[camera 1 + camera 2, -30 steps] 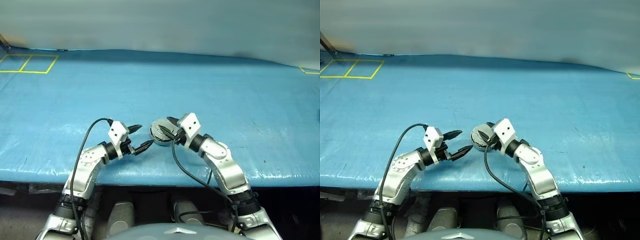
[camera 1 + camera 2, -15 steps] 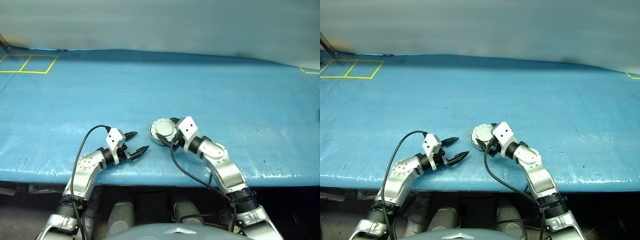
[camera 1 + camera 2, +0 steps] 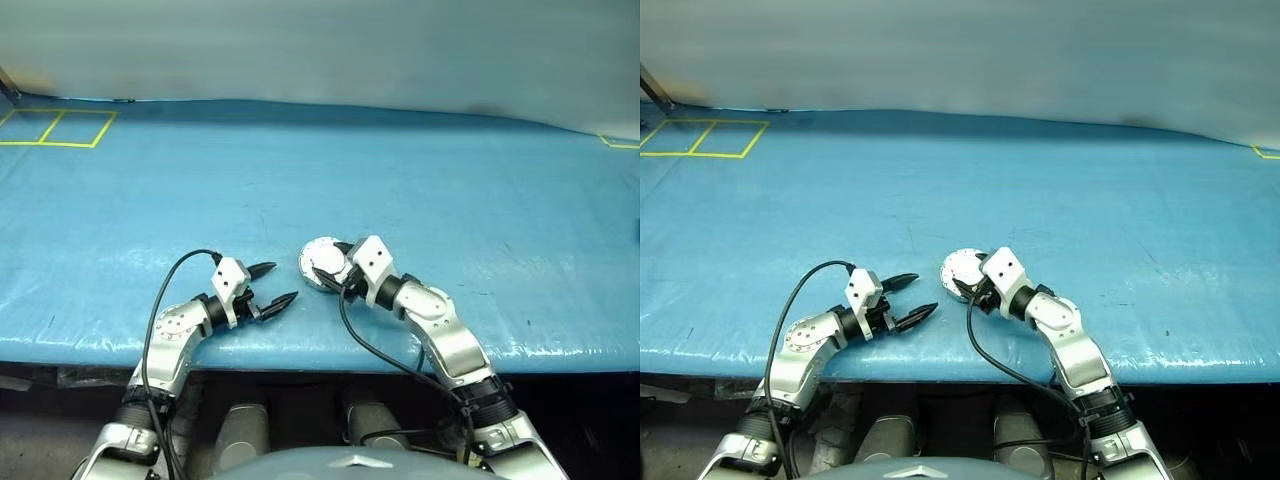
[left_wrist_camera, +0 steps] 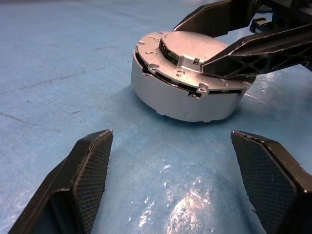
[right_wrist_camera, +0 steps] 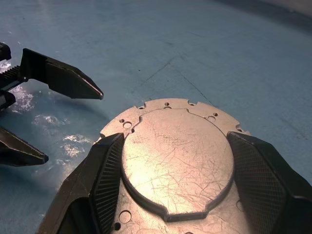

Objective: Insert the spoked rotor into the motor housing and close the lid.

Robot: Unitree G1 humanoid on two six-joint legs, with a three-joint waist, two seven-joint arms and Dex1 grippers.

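1. The motor housing (image 4: 187, 100) lies flat on the blue table (image 3: 420, 190) with the lid (image 5: 178, 161) shut on top of it.
2. The right gripper (image 3: 331, 267) straddles the lid, one finger on either side; whether the fingers press it or stand just off it, I cannot tell.
3. The left gripper (image 3: 270, 284) is just beside the housing, jaws spread wide, nothing between them, pointing at it.
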